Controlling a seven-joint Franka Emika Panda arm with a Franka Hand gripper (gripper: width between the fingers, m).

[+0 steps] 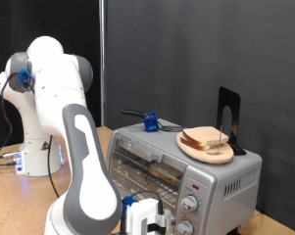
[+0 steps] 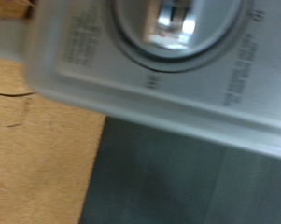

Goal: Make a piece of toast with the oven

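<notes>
The silver-grey oven (image 1: 221, 181) stands on the wooden table at the exterior view's lower right, its glass door (image 1: 147, 168) facing the view's lower left. A brownish flat shape (image 1: 168, 170) shows behind the glass; I cannot tell whether it is a slice. Pale bread with a brown crust (image 1: 206, 138) lies on a round wooden plate (image 1: 191, 150) on the oven's roof. My gripper (image 1: 144, 217) is low at the oven's front, right by the round knobs (image 1: 190, 205). The blurred wrist view shows a silver knob (image 2: 174, 21) very close on the oven's grey panel (image 2: 131, 89); no fingers show there.
A blue and black tool (image 1: 147, 121) lies on the oven's roof, towards the back. A black bookend (image 1: 228, 117) stands upright behind the plate. The robot's white base (image 1: 34, 157) and cables are at the exterior view's left. The wrist view shows bare wooden tabletop (image 2: 37, 149).
</notes>
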